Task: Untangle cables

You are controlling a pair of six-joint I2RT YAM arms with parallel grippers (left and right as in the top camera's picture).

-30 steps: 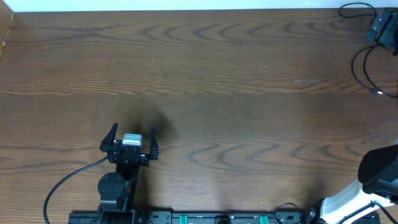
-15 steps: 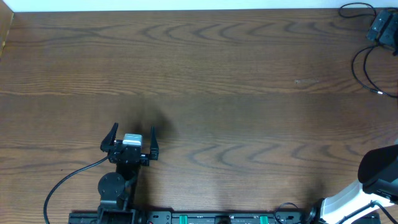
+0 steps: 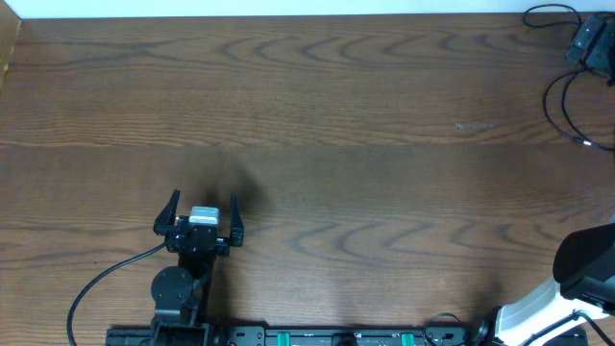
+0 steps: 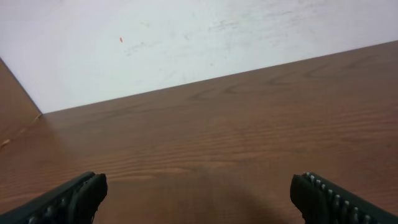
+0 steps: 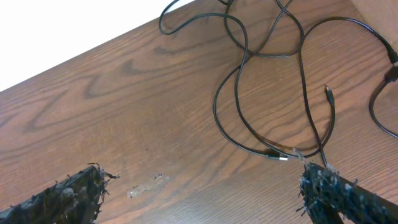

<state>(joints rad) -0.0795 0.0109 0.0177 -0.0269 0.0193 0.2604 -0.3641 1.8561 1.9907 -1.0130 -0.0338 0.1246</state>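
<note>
Looking down from overhead, where are the cables [image 3: 549, 104]?

Far right corner of the table [image 3: 336, 96], as thin black loops running off the right edge. The right wrist view brings them closer. There the strands cross one another in loose loops. One small plug end [image 5: 328, 93] lies free on the wood, and a second plug with a silver tip [image 5: 281, 157] lies nearer the camera.

Is the right gripper [image 5: 202, 196] holding any of them?

No. It is released, spread wide, with only bare wood between its fingers. The finger on the right of that picture [image 5: 339, 196] sits just beside one strand, and I cannot tell whether they touch. The other finger [image 5: 62, 199] is well apart from the cables, near a pale scuff [image 5: 143, 185] on the tabletop.

Can you see that gripper from above?

Only part of it shows, at the upper right edge. I cannot make out its fingers there.

And the left gripper [image 3: 205, 204]?

Front left of the table, well apart from the cables. It is released too, and its two fingertips [image 4: 68, 199] stand wide over the wood, facing a white wall [image 4: 155, 43]. A thicker black wire [image 3: 96, 284] curls away from the left gripper.
</note>
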